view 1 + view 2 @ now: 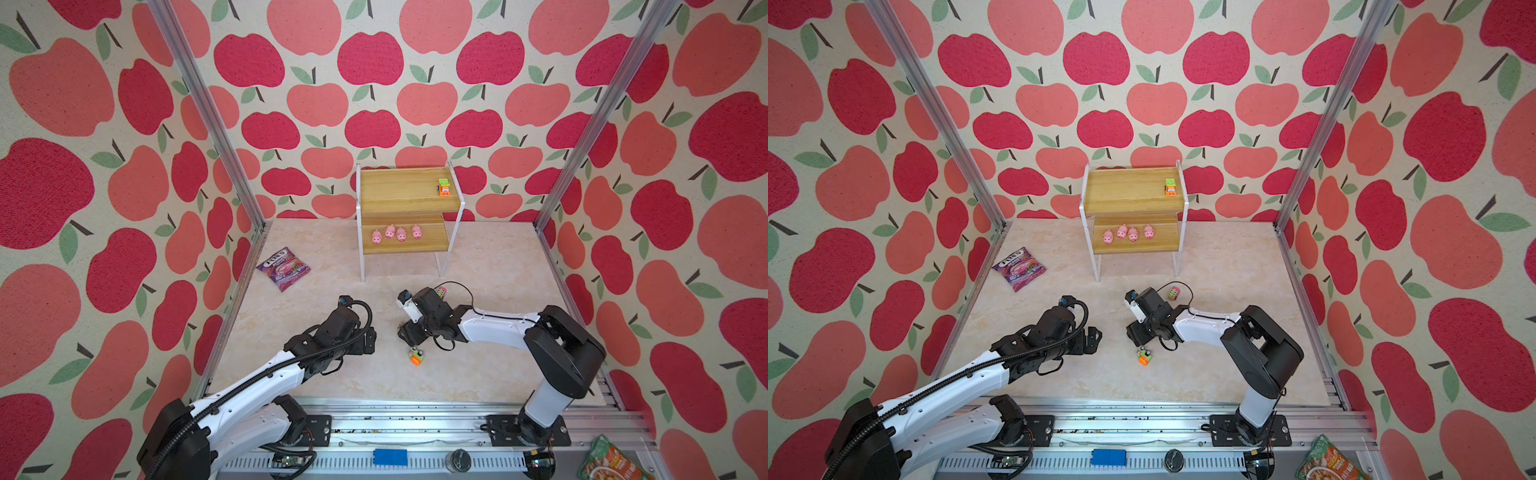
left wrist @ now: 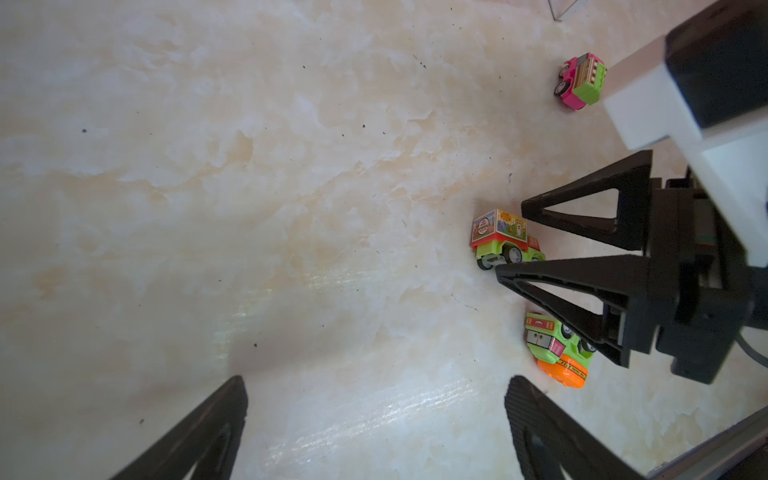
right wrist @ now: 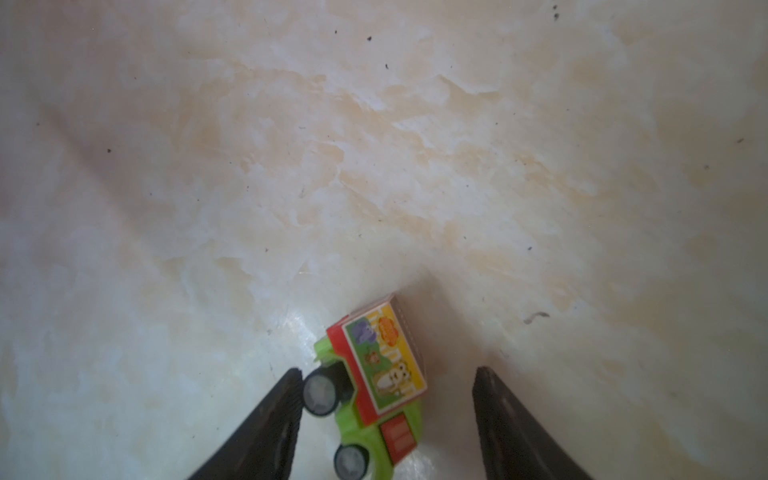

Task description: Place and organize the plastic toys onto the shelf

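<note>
The shelf (image 1: 399,195) stands at the back. Several pink pigs (image 1: 395,235) line its lower board, and a green and orange vehicle (image 1: 444,187) sits on the top board's right end. My right gripper (image 3: 386,374) points down, open around a green truck (image 3: 382,370) that lies on its side. One finger (image 3: 286,399) touches a wheel; the other stands apart. In both top views the gripper (image 1: 405,334) hides this truck. An orange and green vehicle (image 1: 417,356) lies just in front, a pink one (image 1: 440,291) behind. My left gripper (image 2: 376,415) hovers open and empty to the left.
A purple candy bag (image 1: 283,269) lies at the left near the wall. Metal frame posts (image 1: 540,226) mark the back corners. The left wrist view shows the right gripper (image 2: 511,240) close to my left fingers (image 2: 528,419).
</note>
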`<state>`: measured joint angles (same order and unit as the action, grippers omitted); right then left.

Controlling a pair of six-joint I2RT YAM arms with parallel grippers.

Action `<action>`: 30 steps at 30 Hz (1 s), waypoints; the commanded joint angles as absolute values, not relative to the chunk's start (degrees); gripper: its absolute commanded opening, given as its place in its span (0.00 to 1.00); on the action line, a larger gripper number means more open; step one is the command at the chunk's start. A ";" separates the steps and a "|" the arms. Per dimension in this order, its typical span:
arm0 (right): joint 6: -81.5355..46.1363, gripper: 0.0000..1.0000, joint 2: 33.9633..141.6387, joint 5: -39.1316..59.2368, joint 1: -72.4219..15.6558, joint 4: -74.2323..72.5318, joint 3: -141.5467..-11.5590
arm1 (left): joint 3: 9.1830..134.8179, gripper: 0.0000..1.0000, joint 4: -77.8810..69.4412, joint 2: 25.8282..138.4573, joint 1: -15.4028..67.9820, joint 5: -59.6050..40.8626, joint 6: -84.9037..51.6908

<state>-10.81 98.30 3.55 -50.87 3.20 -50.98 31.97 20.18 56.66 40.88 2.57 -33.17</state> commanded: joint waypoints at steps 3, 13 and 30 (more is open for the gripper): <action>-6.76 0.55 98.90 2.66 -51.26 -1.00 -49.35 | 32.70 0.99 18.67 56.25 39.83 1.67 -31.73; -2.20 0.39 98.88 -5.58 -54.92 -0.80 -49.32 | 32.34 0.99 18.28 55.75 39.46 1.41 -31.57; 2.23 0.35 109.62 -48.32 -62.53 17.23 -65.00 | 33.48 0.99 25.74 49.36 31.51 3.94 -32.45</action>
